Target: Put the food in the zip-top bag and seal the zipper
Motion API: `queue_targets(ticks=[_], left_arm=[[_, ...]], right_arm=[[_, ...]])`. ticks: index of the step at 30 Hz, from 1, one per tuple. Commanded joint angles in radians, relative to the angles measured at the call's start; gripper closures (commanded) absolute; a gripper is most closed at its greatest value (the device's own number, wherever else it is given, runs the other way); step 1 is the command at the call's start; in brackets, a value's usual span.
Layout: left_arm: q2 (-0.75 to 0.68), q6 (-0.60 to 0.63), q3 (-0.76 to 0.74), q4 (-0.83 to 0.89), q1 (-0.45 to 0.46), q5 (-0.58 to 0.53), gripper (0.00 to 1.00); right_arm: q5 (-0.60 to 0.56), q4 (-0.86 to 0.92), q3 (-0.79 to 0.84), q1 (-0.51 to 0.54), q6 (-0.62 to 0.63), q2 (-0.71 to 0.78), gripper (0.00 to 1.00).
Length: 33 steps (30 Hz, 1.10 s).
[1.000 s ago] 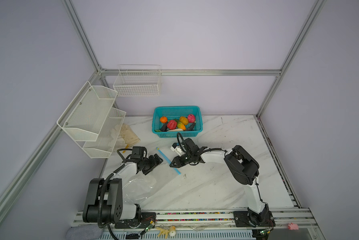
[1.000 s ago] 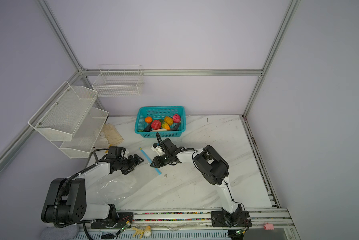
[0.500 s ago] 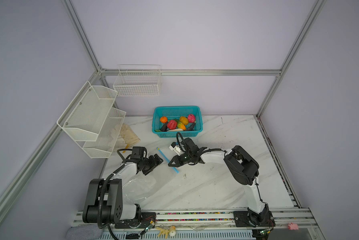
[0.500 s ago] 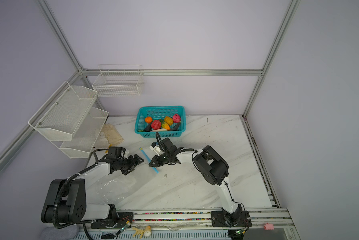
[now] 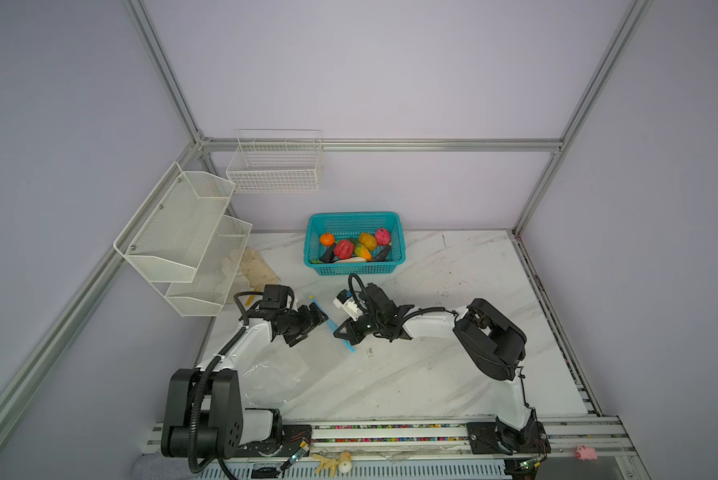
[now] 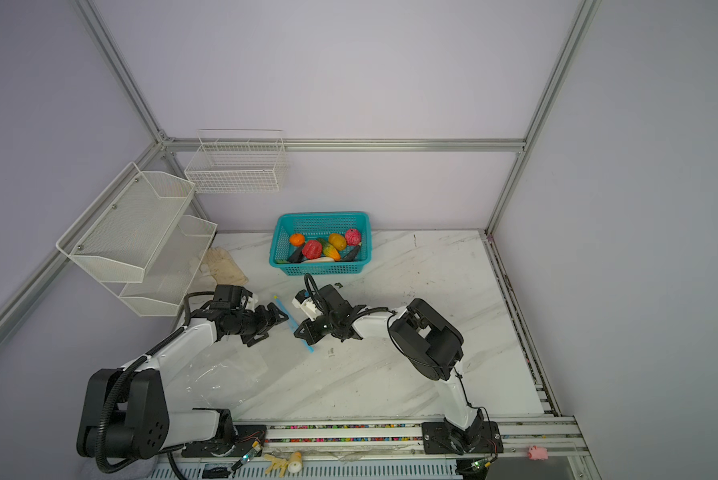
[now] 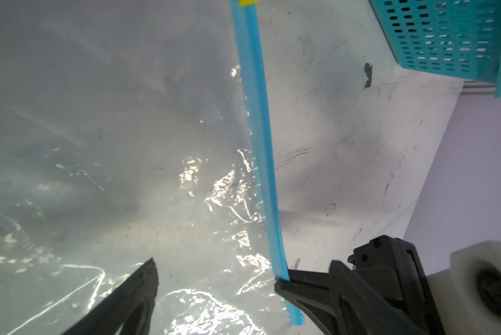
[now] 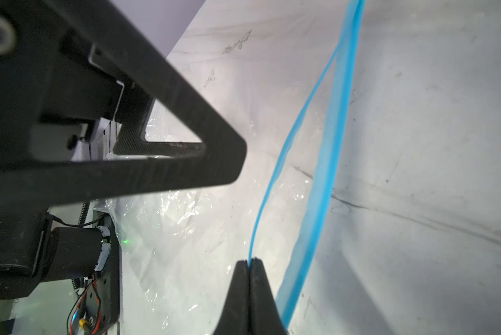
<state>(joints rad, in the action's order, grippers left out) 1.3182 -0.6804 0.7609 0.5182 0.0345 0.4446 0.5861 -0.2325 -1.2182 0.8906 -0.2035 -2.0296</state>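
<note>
Zipper (image 8: 326,174) edge between tips of right tool (image 8: 248,262)

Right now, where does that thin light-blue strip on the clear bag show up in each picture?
A top view: zipper slants left of centre, lower half.
A top view: zipper with the same slant, further left.
Left wrist: zipper runs top to bottom, mid-picture.
Right wrist: zipper shows as two strands, right of centre.
Shared landmark: the right tool, shut on the zipper.
</note>
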Motion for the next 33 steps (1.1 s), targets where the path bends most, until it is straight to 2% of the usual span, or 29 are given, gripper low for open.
queue_targets(ticks=[1,10,14,22,30,33], left_arm=[[-0.009,0.011,0.126,0.078,0.003,-0.004,0.13],[0.011,0.015,0.166,0.088,0.005,-0.003,0.33],[0.046,0.016,0.196,0.088,0.007,0.019,0.38],[0.087,0.025,0.25,0.086,0.034,0.002,0.42],[0.157,0.039,0.259,0.087,0.038,-0.007,0.64],[0.169,0.041,0.267,0.086,0.039,-0.007,0.67]], right_arm=[[-0.095,-0.085,0.034,0.015,0.066,0.065,1.0],[-0.247,-0.111,0.061,0.051,0.105,0.103,1.0],[-0.286,-0.102,0.059,0.065,0.124,0.104,1.0],[-0.318,-0.104,0.051,0.08,0.128,0.099,1.0],[-0.33,-0.096,0.046,0.088,0.139,0.099,1.0],[-0.333,-0.097,0.046,0.089,0.139,0.101,1.0]])
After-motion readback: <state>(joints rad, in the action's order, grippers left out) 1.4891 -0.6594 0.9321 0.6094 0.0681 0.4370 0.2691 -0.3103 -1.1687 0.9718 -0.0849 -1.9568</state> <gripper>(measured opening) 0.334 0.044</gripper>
